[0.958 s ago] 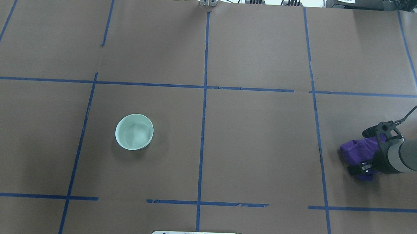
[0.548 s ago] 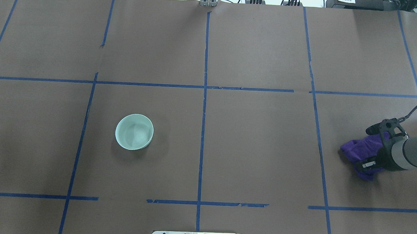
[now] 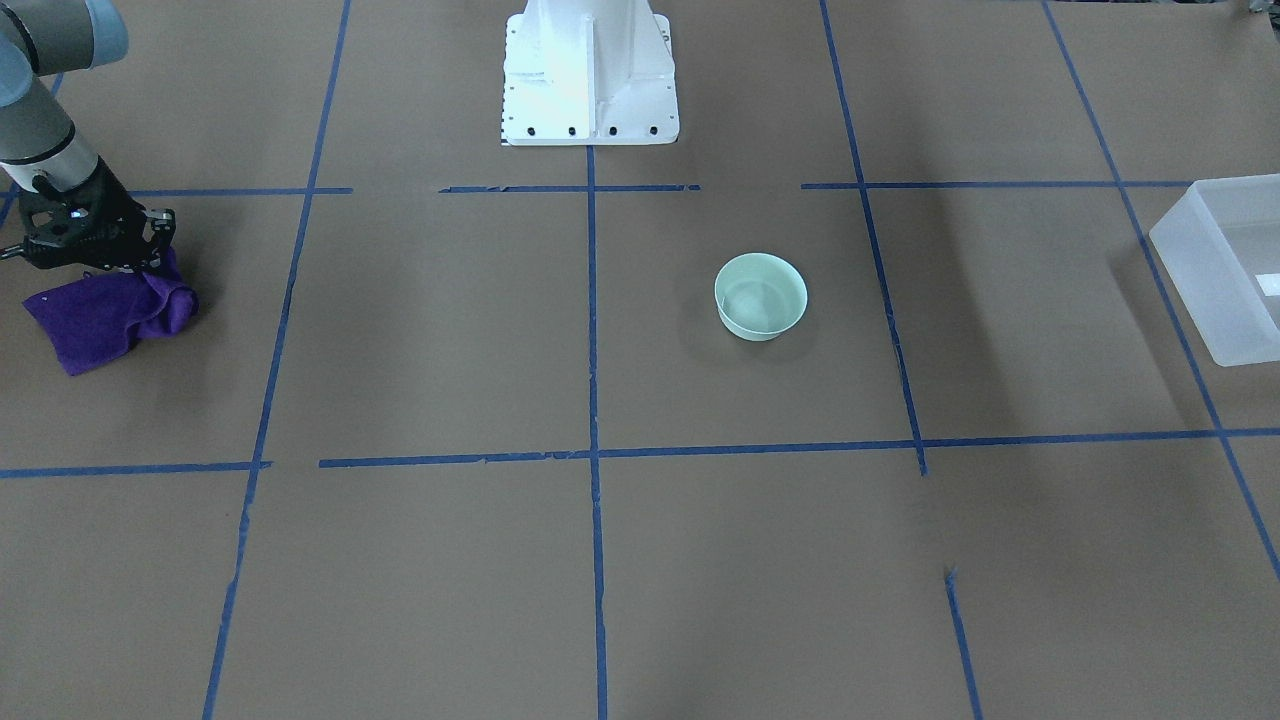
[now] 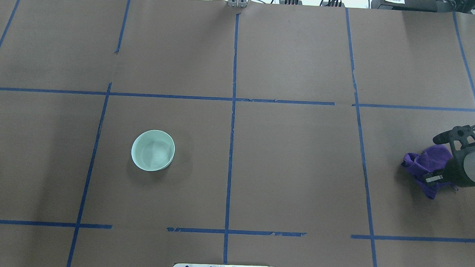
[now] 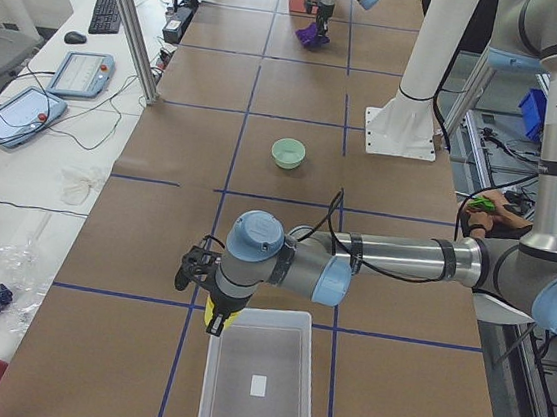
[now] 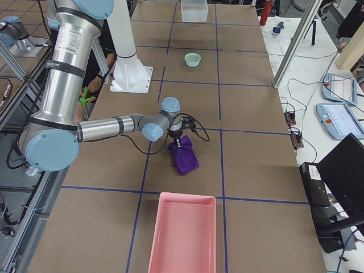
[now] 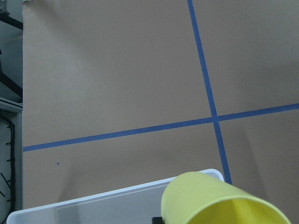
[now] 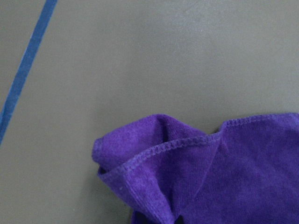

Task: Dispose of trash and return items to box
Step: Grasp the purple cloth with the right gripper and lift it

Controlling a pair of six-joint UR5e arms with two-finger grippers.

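Observation:
My left gripper (image 5: 214, 322) is shut on the small yellow cup (image 7: 219, 200), which is held tilted above a corner of the frosted white box (image 5: 258, 387). That box also shows at the right edge of the front-facing view (image 3: 1215, 270). My right gripper (image 4: 433, 175) is shut on a bunched purple cloth (image 4: 420, 163) near the table's right edge. The cloth also shows in the front-facing view (image 3: 105, 315) and fills much of the lower half of the right wrist view (image 8: 224, 172). Its lower end seems to rest on the table.
A mint bowl (image 4: 153, 150) stands alone left of the table's middle. A pink tray (image 6: 182, 233) lies past the purple cloth at the table's right end. The robot's white base (image 3: 590, 70) stands at the table's near edge. Blue tape lines cross the brown paper.
My right gripper has moved to the right and slightly farther away, toward the table's right edge, taking the purple cloth with it. The mint bowl has not moved.

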